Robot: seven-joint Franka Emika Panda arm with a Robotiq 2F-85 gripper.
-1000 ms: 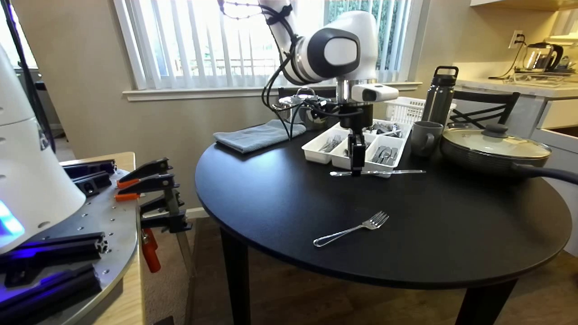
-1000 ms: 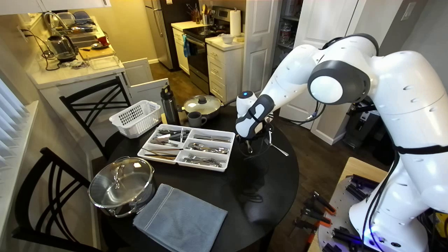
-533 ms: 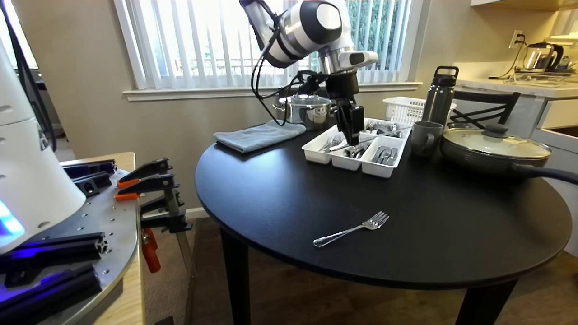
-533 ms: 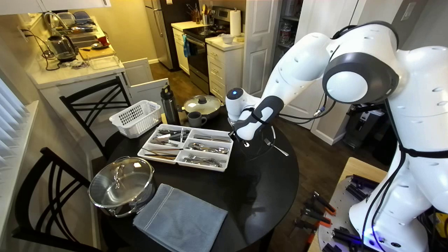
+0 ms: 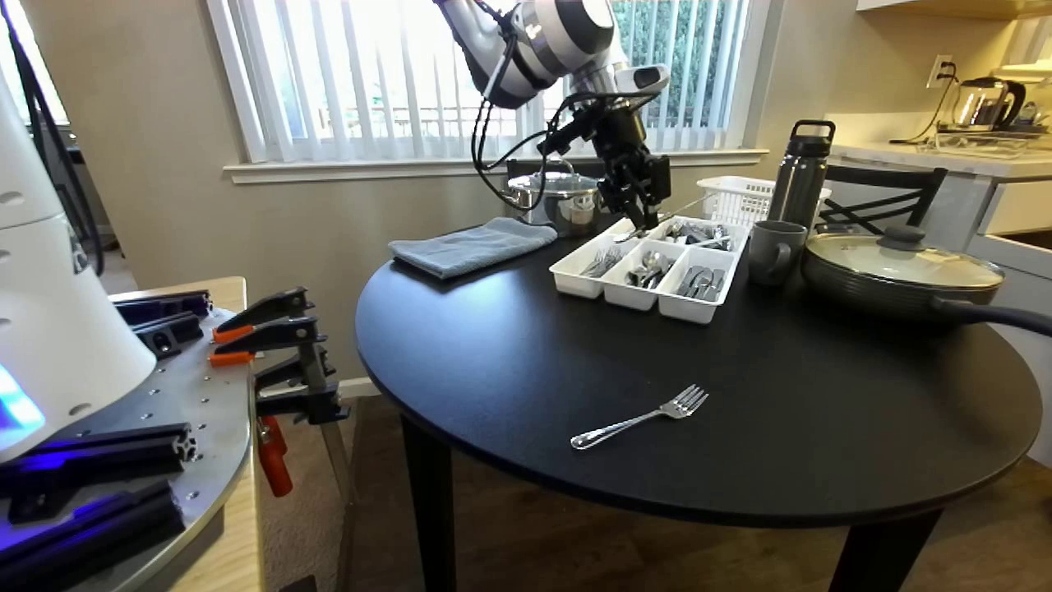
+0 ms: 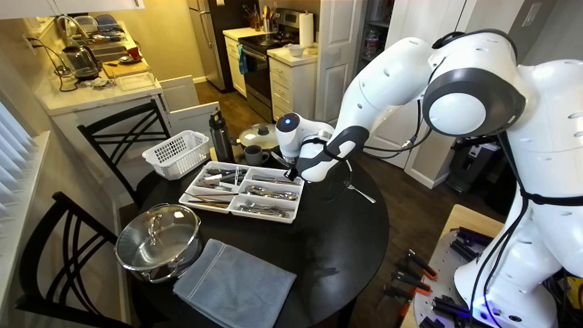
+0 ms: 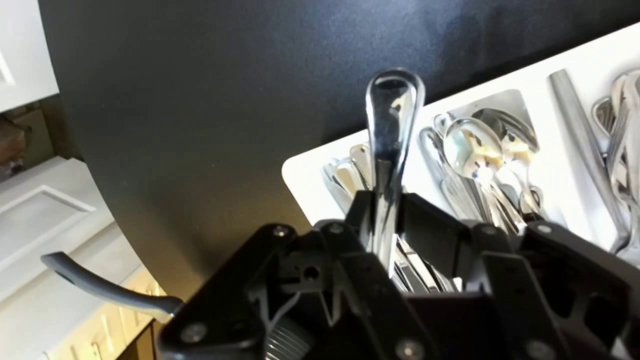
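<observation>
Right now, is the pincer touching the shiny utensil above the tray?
Touching: the wrist view shows the pincer closed on the shiny utensil, gripping it from both sides.

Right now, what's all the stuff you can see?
Table: one, black, centre
Knife: one, silver, between fingers
Fork: one, silver, on table
Tray: one, white, below fingers
Other cutlery: many, mostly silver, in tray
Pot: one, silver, on table
Towel: one, blue-grey, beside pot
Basket: one, white, near tray
Bottle: one, dark grey, near basket
Mug: one, grey, near bottle
Pan: one, dark, beside mug
Chairs: two, black, around table
Kettle: one, black and clear, on counter
Stove: one, black and silver, beyond table
Clamps: at least two, black and orange, on stand
Arm: one, mostly white, above table
Fingers: one pair, black, gripping knife
</observation>
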